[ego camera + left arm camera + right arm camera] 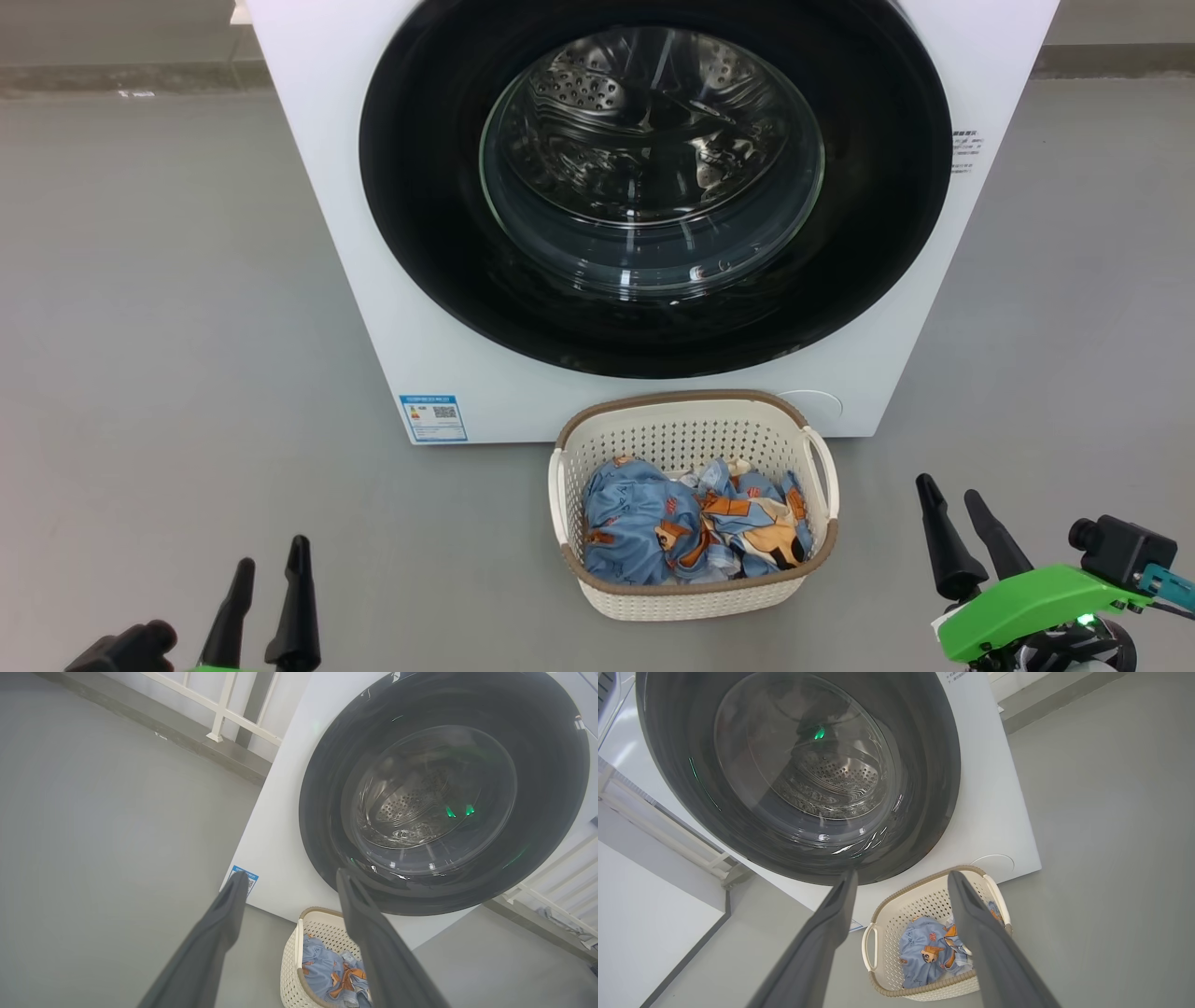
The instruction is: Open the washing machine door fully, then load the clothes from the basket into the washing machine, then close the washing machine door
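**Laundry bot: door shut, basket full, both grippers empty**

So the big white washing machine point(327, 187) is the main thing here. Its round door point(653, 177) with the fat glossy black rim sits flat against the front, so closed. Through the glass bowl you can see the steel drum point(579, 89) with its holes, and I can't spot anything in it.

Right in front of the washing machine, under the door's bottom edge and a bit toward the machine's right side, is the little cream basket point(695, 597) with the brown rim. Its back rim is very close to the machine's front; can't tell if it actually touches. The clothes point(691, 527) are bunched up inside, light blue with orange-brown bears and a bit of white, all below the rim.

There's plenty of room: bare grey floor point(168, 327) runs out on both sides of the machine and in front of it. The blue label point(433, 418) is on the machine's lower left front corner.

The left gripper point(273, 553) hangs low, out in front of the machine's left corner. The right gripper point(948, 486) is out in front of its right corner. Both point toward the machine with fingers spread apart, holding nothing and well clear of the basket.
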